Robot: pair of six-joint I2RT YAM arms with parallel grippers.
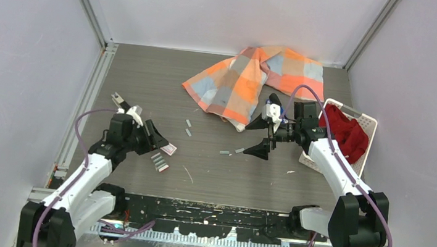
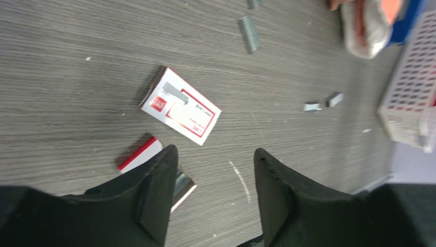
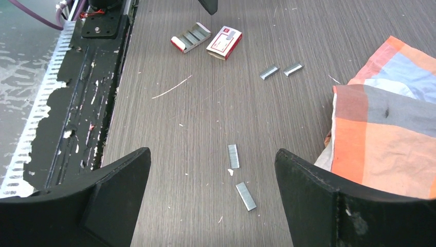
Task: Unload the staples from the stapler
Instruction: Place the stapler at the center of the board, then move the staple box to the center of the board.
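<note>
Many staples (image 3: 233, 155) lay loose on the counter (image 1: 146, 78). They were short grey strips. Two lay just in front of the right end effector (image 3: 212, 154). Two more lay farther off, nearer the white-and-red packet (image 2: 181, 107). One strip sat on top of that packet. Beside the packet was a little open tray (image 3: 191, 37) with more strips in it.

The stapler was not plain to see. A bit of blue (image 2: 409, 20) showed between the checked cloth (image 1: 252, 81) and the white basket (image 1: 368, 123), close to the right arm. It might have been the stapler, but I could not tell for sure.

The left end effector (image 2: 215, 152) hung low over the counter, right by the tray and the packet. Its two fingers stood apart and nothing was between them. The right end effector was spread very wide above the counter, and it held nothing too.

How much of the job was done? That was hard to say. Strips were out on the counter, so some may have come from the stapler. They could also have come from the packet. No hand was on the stapler. I think someone had to find the stapler and look inside it to see if any staples were left.
</note>
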